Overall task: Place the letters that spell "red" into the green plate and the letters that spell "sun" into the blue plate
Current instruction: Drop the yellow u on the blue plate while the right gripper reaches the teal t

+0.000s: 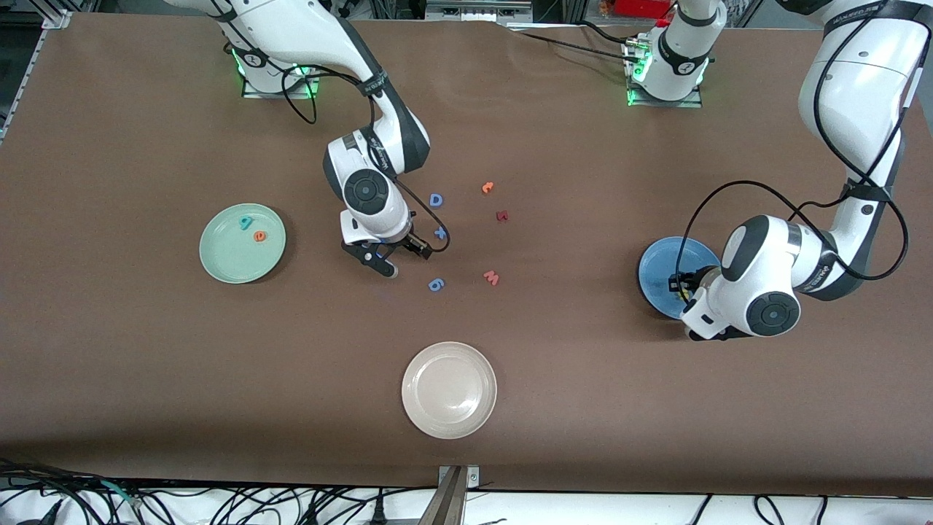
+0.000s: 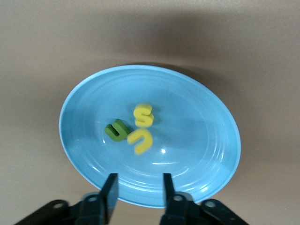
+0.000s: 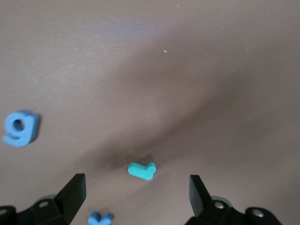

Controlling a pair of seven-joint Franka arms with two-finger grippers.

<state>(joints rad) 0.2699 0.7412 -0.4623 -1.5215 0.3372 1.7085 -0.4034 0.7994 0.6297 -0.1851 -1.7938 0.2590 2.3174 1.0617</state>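
Fingers of the right arm (image 3: pixel 136 194) gape over the teal "r" (image 3: pixel 141 170); left fingers (image 2: pixel 137 192) part above the blue plate (image 2: pixel 206 140).

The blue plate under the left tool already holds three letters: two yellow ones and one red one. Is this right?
Not quite. The blue plate does hold three letters under the left tool, but the left wrist view shows a yellow "s", a yellow "u" and a green letter, not a red one.
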